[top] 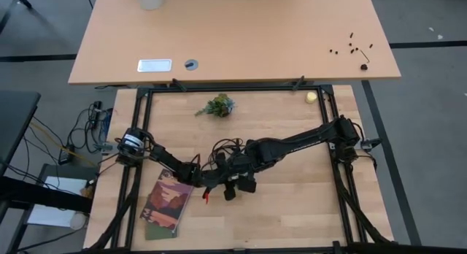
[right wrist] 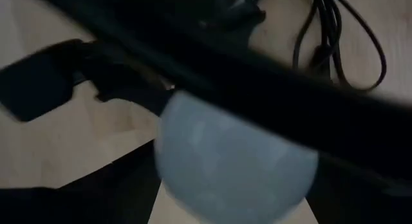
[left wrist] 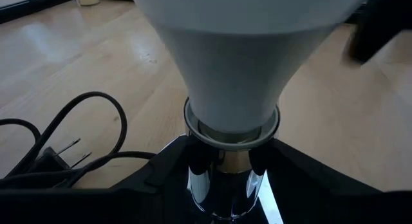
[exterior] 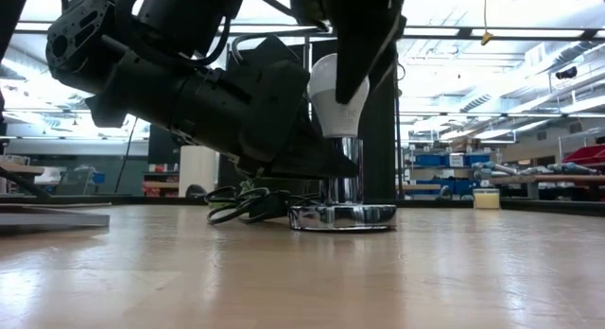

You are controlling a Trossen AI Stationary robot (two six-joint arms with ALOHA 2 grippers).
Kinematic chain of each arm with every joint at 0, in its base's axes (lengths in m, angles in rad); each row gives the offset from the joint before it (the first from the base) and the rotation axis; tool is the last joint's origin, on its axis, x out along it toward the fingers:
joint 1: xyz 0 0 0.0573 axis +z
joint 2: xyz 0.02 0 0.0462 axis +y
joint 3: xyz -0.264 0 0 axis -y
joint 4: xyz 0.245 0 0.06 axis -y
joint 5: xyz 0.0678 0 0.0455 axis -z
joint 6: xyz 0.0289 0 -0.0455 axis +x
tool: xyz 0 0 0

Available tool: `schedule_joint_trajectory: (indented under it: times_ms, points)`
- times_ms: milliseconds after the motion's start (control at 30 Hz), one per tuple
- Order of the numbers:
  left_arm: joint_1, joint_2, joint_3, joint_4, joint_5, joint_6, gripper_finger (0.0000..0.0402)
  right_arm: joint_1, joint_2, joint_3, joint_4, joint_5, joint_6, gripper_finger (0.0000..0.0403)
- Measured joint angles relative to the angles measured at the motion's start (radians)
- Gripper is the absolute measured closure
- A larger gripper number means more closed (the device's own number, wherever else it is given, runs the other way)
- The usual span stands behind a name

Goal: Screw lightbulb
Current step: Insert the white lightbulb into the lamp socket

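Now the lightbulb [exterior: 337,95] is standing upright in the chrome socket [exterior: 342,192], its neck sitting right at the socket's rim. The right gripper [exterior: 352,45] is coming down from above, its fingers closing around the bulb's white dome. The left gripper [left wrist: 225,169] is reaching in low from the side, its two fingers pinching the chrome stem just beneath the bulb. Just behind the left gripper, the black cord [exterior: 241,204] is lying coiled on the table [exterior: 454,272]. Ahead of both grippers, bare wood is running open towards the near edge.
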Motion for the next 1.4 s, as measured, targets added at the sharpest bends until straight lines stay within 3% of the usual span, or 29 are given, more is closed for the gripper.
schedule_joint_trajectory:
  times_ms: [400,600,1400]
  points:
    - [0.000,0.000,0.000,-0.010,-0.007,0.000,0.0213,0.008,-0.001,0.014,-0.010,-0.022,-0.385,0.0068]
    - [0.000,0.000,0.000,-0.010,-0.006,0.000,0.0213,0.002,-0.001,0.014,-0.005,0.036,-0.540,0.0068]
    - [0.006,0.000,0.000,-0.012,-0.002,0.000,0.0213,0.002,0.064,0.014,0.083,0.035,-0.569,0.0068]
